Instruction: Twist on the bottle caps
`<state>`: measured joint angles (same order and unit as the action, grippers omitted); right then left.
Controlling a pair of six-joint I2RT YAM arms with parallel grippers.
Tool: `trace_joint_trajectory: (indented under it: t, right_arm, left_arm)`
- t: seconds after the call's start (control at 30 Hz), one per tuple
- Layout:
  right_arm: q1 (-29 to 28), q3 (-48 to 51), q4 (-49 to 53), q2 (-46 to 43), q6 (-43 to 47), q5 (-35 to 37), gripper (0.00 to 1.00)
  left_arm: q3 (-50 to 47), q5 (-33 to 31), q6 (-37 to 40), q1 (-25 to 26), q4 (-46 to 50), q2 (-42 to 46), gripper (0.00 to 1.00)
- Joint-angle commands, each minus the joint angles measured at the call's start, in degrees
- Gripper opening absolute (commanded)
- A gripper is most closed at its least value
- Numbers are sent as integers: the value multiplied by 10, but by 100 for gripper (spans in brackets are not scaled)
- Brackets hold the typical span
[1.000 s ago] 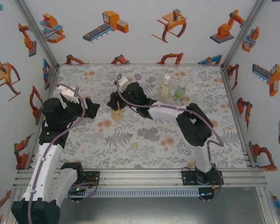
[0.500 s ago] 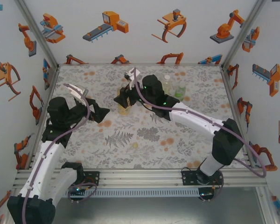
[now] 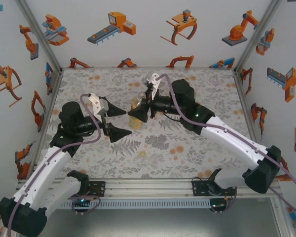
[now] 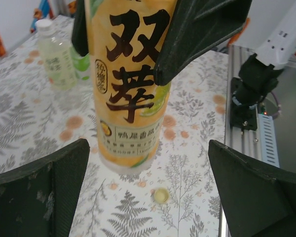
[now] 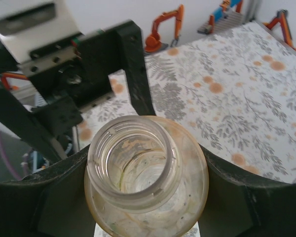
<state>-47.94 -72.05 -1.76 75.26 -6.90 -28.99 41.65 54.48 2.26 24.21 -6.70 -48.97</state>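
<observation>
We see the right hand [image 3: 138,113] reaching in from the right and clamped on the amber bottle [image 4: 128,94]. One dark finger presses each side of the bottle's upper body, so the hand stands about half wide with the bottle filling the gap. The bottle is upright over the middle of the surface [image 3: 163,148], a little toward the far side. Its foot hangs well clear of the surface. From the right wrist we look straight down into its neck: the mouth is open and the screw threads show all round.

The left hand [image 3: 127,123] comes in from the left with its fingers spread wide and nothing between them. Its fingertips point at the lower half of the amber bottle and stop just short of it, not touching.

The yellow cap [image 4: 161,195] lies on the surface on the near side of the bottle, slightly to its right. It sits on the near side of both the bottle and the left hand and touches neither.

Farther right and toward the far side stands the pale bottle [image 4: 58,59], upright, with a white cap [image 4: 43,23] on its neck. Close beside it is the green bottle [image 4: 82,66], mostly hidden behind the amber one, so we cannot make out its top.
</observation>
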Motion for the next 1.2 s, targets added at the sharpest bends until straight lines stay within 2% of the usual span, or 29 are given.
trace_joint_trajectory:
  t: [0.0, 0.2, 0.37, 0.6, 0.8, 1.07, 1.1, 1.17]
  right_arm:
    - [-6, 3, -23, -20, -30, -63, 41]
    - [-12, 3, -60, -43, -62, -84, 39]
    - [-13, 3, -58, -61, -61, -69, 40]
    - [-15, 8, -66, -73, -67, -73, 39]
    - [-14, 7, -65, -76, -67, -82, 38]
    - [-15, 23, -60, -96, -64, -73, 38]
    - [-15, 26, -58, -100, -62, -68, 39]
    - [-15, 29, -52, -106, -57, -57, 54]
  left_arm:
    - [20, 10, -10, 34, -73, -26, 98]
    - [50, 20, -38, 89, -129, -79, 100]
    - [72, 29, -36, 120, -128, -100, 94]
    - [97, 31, -10, 149, -74, -113, 81]
    - [116, 30, 1, 153, -49, -122, 71]
    - [124, 30, 2, 158, -39, -129, 52]
    - [126, 30, 2, 159, -38, -131, 51]
    - [131, 29, 9, 158, -28, -133, 50]
